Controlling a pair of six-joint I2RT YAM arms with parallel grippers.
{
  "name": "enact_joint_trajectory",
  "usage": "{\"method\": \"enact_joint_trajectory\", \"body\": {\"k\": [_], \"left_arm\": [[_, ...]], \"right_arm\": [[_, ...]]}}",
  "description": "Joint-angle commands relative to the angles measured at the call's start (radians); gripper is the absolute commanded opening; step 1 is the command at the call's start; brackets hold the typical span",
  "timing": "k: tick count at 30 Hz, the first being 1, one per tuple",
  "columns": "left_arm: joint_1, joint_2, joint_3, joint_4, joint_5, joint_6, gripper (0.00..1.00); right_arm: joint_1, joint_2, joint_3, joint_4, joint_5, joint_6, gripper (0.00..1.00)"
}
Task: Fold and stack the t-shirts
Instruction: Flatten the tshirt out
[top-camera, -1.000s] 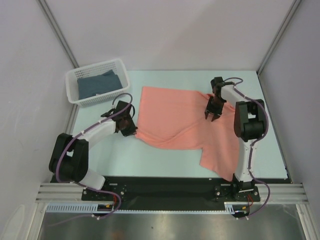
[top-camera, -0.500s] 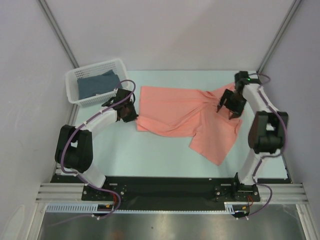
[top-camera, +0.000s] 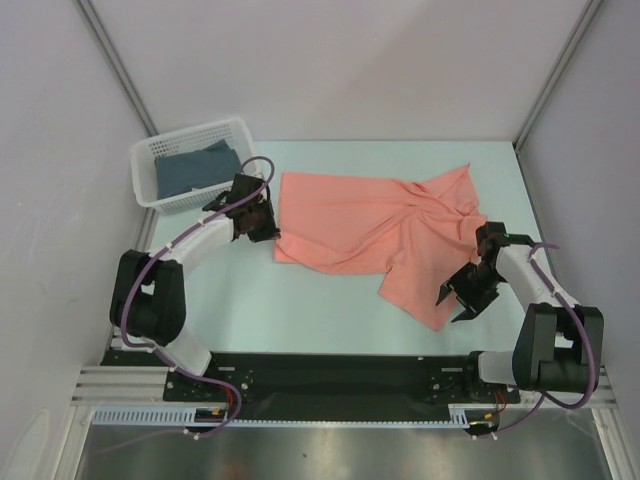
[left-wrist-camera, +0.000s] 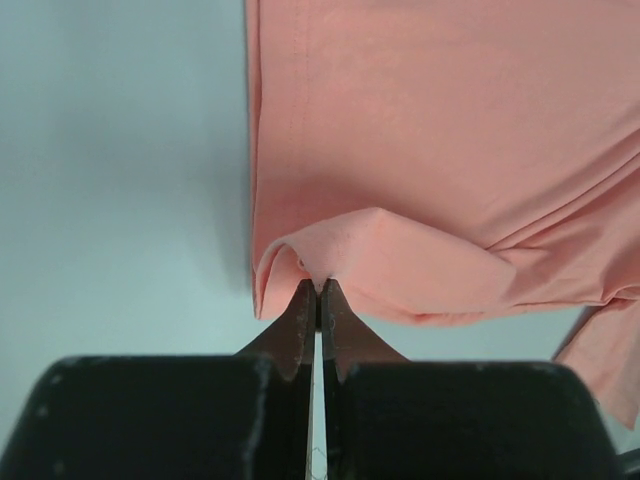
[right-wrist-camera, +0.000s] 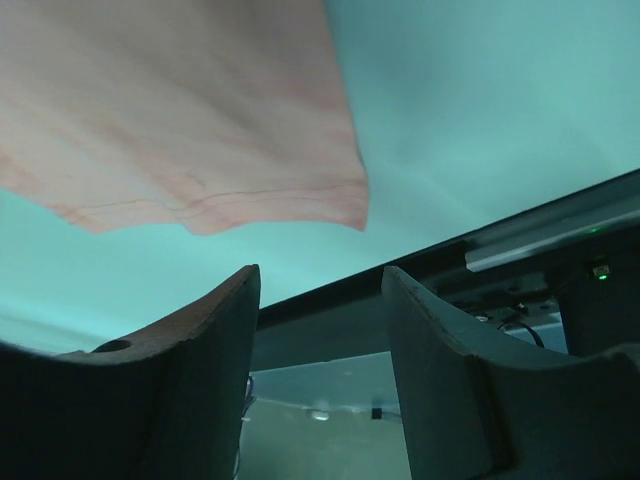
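Note:
A salmon-pink t-shirt (top-camera: 375, 225) lies rumpled across the middle of the table, one corner hanging toward the front right. My left gripper (top-camera: 268, 232) is shut on the shirt's left edge; in the left wrist view the fingers pinch a raised fold of the pink cloth (left-wrist-camera: 380, 250). My right gripper (top-camera: 458, 302) is open and empty, low at the front right beside the shirt's near corner (right-wrist-camera: 200, 140). A folded dark blue t-shirt (top-camera: 195, 168) lies in the white basket (top-camera: 150, 195).
The white basket stands at the back left corner. The table's black front rail (top-camera: 330, 365) runs close under my right gripper and shows in the right wrist view (right-wrist-camera: 480, 260). White walls enclose the back and sides.
My right gripper moved away from the shirt at the back right and swung over to the front right, now open. The shirt's right side settled rumpled. My left gripper moved several centimetres back and up.

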Motion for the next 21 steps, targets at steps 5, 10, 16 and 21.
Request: {"method": "enact_joint_trajectory", "body": {"k": [5, 10, 16, 21], "left_arm": [[0.004, -0.028, 0.057, -0.02, 0.016, 0.051, 0.0], [0.004, -0.022, 0.064, -0.024, 0.024, 0.052, 0.0], [0.005, -0.024, 0.061, -0.02, 0.035, 0.063, 0.0], [0.007, -0.025, 0.061, -0.022, 0.035, 0.066, 0.0]], "right_arm": [[0.009, -0.029, -0.067, -0.002, 0.038, 0.113, 0.56], [0.018, -0.04, -0.183, 0.114, 0.009, 0.148, 0.44], [0.064, -0.033, -0.232, 0.176, 0.026, 0.17, 0.4], [0.09, -0.043, -0.246, 0.219, 0.05, 0.18, 0.4]]}}
